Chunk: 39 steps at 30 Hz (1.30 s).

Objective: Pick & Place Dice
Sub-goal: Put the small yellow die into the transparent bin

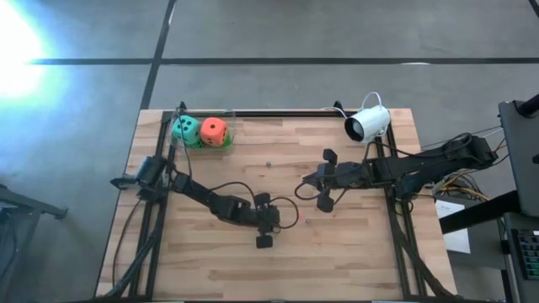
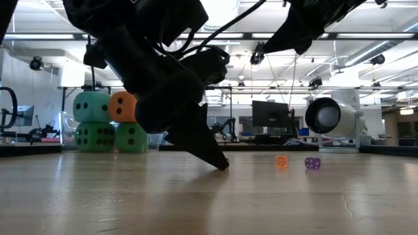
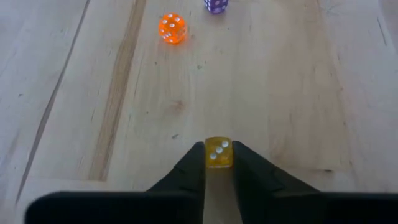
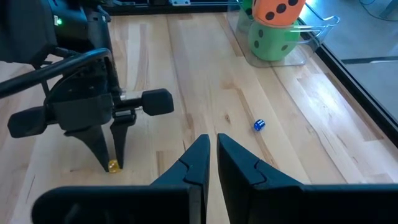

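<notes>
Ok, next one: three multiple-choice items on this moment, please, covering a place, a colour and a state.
1. Where are the large soft dice?
A. back left corner of the table
B. table centre
C. beside the right arm
2. What colour is the small die at the left hand?
A. purple
B. yellow
C. blue
3. How do the left hand's fingers stand?
A. spread over bare wood
B. closed against the small die
C. lifted off the table

Answers: 1 A, the high view shows them stacked there. 2 B, the left wrist view shows yellow. 3 B, both fingers flank and touch it.
</notes>
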Each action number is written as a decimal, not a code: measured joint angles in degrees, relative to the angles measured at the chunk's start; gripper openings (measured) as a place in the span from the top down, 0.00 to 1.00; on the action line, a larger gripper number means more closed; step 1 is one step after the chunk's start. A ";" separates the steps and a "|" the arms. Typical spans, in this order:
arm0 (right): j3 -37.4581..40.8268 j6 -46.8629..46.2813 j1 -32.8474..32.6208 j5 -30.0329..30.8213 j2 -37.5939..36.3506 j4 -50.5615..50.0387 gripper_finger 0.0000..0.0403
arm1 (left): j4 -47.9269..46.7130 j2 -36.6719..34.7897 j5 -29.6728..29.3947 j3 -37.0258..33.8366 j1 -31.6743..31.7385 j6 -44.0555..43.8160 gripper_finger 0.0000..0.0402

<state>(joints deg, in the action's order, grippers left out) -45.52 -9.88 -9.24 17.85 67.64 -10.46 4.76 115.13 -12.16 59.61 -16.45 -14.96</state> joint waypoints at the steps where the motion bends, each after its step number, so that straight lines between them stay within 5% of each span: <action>1: -0.02 0.00 0.00 0.00 0.01 0.02 0.93 | -0.04 0.00 -0.02 0.00 0.00 0.02 0.86; 13: -0.01 0.01 -0.02 0.00 0.00 -0.09 0.93 | -5.83 -6.54 -1.62 0.42 0.04 1.80 0.88; 26: -0.02 -0.01 -0.02 0.02 0.00 -0.09 0.93 | -27.22 -30.92 -24.09 0.09 1.28 0.49 0.88; 39: -0.01 0.00 0.00 0.02 0.00 0.00 0.93 | -38.66 -43.80 -27.40 0.11 22.24 -4.90 0.88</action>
<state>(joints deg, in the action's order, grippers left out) -45.52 -9.88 -9.24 17.87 67.64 -10.46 -33.90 71.33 -39.57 59.72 5.79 -19.86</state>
